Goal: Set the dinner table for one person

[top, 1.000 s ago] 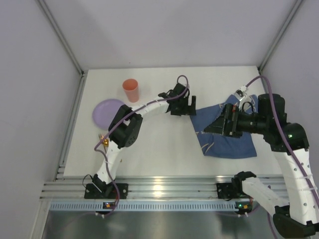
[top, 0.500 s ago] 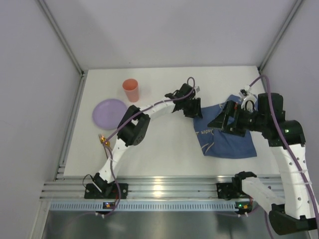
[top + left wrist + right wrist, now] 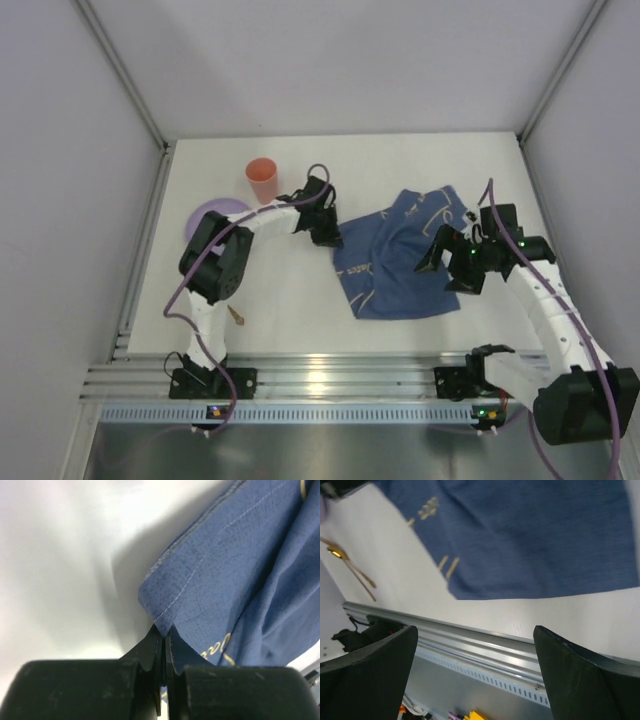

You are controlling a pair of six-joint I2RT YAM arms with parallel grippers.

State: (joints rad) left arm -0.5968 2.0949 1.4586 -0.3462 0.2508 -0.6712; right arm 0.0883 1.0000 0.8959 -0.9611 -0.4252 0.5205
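Blue cloth [image 3: 395, 265] with pale yellow stitching lies rumpled on the white desk [image 3: 300, 300], right of its middle. The desk spreads under everything, with our arms bolted at its near edge. Our left hand [image 3: 328, 238] is at the cloth's left corner. In the left wrist view its jaws are pressed together on that corner's hem, and the fabric bunches away to the right. Our right hand [image 3: 440, 258] hangs over the cloth's right part. The right wrist view shows its fingers [image 3: 375, 670] spread wide with nothing between them, and beyond them the cloth, bare desk and the metal rail [image 3: 485, 650]. An orange cup [image 3: 262, 180] stands upright toward the far left. A purple plate [image 3: 208, 215] lies near it, partly under the left arm [image 3: 270, 218]. A gold utensil [image 3: 238, 316] lies by the near left edge; we cannot tell which kind.
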